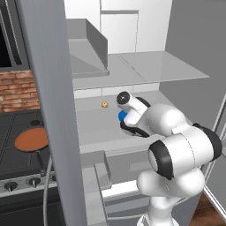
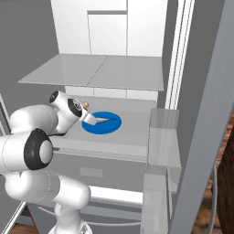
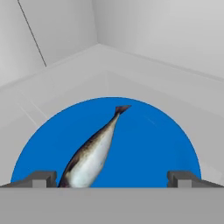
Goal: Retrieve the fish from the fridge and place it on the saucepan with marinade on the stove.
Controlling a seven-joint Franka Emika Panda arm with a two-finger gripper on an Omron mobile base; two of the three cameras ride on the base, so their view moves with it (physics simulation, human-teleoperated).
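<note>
A slim grey-silver fish lies on a round blue plate on a shelf inside the open fridge. My gripper hangs open just over the plate's near rim. The fish's head end lies between the two fingertips, closer to the left one, and neither tip touches it. From the right base view the fish shows pale on the plate just beyond my hand. To the left, on the stove, stands the saucepan holding the reddish-brown marinade.
The open fridge door stands edge-on between the fridge shelf and the stove. A tiny yellow-orange lump sits at the back of the same shelf. A glass shelf spans above the plate. Door bins hang on the right.
</note>
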